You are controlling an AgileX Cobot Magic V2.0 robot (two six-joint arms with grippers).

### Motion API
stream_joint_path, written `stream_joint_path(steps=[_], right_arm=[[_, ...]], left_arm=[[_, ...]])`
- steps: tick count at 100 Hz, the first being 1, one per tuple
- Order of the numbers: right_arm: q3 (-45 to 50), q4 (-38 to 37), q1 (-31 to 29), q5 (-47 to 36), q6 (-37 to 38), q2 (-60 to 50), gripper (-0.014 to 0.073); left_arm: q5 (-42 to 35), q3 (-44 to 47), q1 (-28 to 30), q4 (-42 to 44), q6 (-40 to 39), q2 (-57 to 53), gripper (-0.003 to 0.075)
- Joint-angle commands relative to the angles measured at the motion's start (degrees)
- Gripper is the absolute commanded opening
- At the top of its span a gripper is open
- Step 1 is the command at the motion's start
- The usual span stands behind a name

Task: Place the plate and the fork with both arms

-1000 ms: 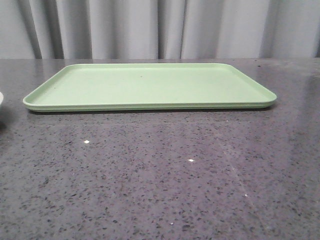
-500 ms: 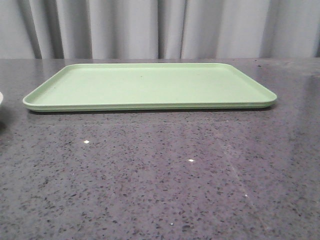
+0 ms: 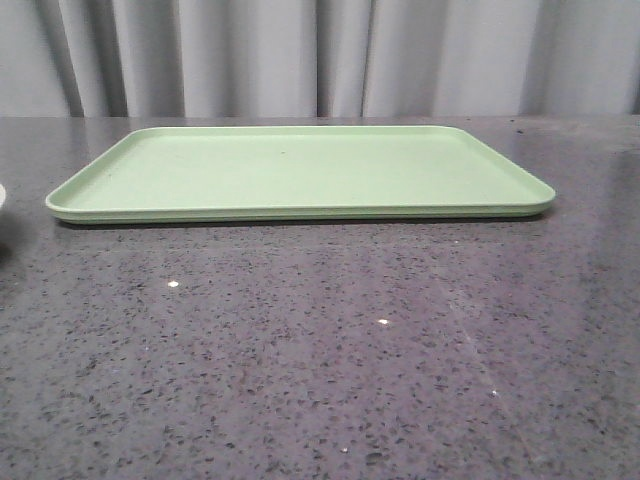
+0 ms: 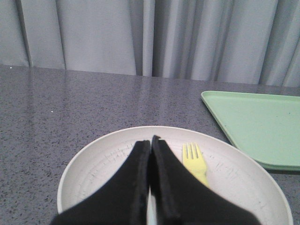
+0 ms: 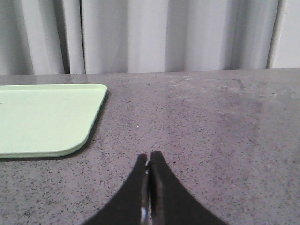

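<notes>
In the left wrist view a round cream plate lies on the grey table, with a small yellow fork resting in it, tines pointing away. My left gripper hangs over the plate's middle, shut with nothing between its black fingers. In the front view only a sliver of the plate shows at the left edge. My right gripper is shut and empty over bare table, right of the tray's corner. Neither gripper appears in the front view.
A rectangular light-green tray lies flat at mid-table; its corner is right of the plate, and another corner is left of the right gripper. Grey curtains hang behind the speckled table.
</notes>
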Motion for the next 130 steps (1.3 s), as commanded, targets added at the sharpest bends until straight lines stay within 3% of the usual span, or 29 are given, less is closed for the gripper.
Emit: stream_joint_path(steps=[1, 17, 40, 68, 93, 99, 107, 121, 130], right_arm=[[-6.17, -0.76, -0.13, 2.04, -0.61, 0.83, -0.0066], [-15.03, -0.76, -0.13, 11.85, -0.61, 6.00, -0.0066], [-26.83, -0.76, -0.13, 20.81, -0.61, 16.16, -0.0066], [-36.53, -0.76, -0.13, 22.01, -0.61, 28.75, -0.0066], [-39.00, -0.72, -0.13, 24.22, -0.61, 35.59, -0.0047], [-39.00, -0.43, -0.13, 24.62, -0.61, 36.07, 0.0008], [-39.00, -0.38, -0.13, 24.97, -0.61, 36.29, 0.0156], [-39.00, -0.38, -0.13, 25.03, -0.61, 36.29, 0.0426], [-39.00, -0.34, -0.13, 25.03, -0.61, 36.29, 0.0517]], left_arm=[[0.21, -5.31, 0.04, -0.61, -0.10, -0.27, -0.0021], [7.30, -13.23, 0.04, -0.61, -0.10, 3.28, -0.0021], [11.50, -24.35, 0.04, -0.61, -0.10, 11.91, -0.0021], [17.66, -35.17, 0.04, -0.32, -0.10, 28.68, -0.0020], [23.52, -43.07, 0.04, -0.32, -0.10, 41.15, -0.0008], [23.52, -43.81, 0.04, -0.32, -0.02, 42.49, 0.0040], [23.52, -44.22, 0.04, -0.32, -0.02, 43.79, 0.0137], [23.52, -44.22, 0.04, -0.32, -0.02, 44.20, 0.0385], [23.39, -44.22, 0.04, -0.32, -0.02, 44.20, 0.0521]])
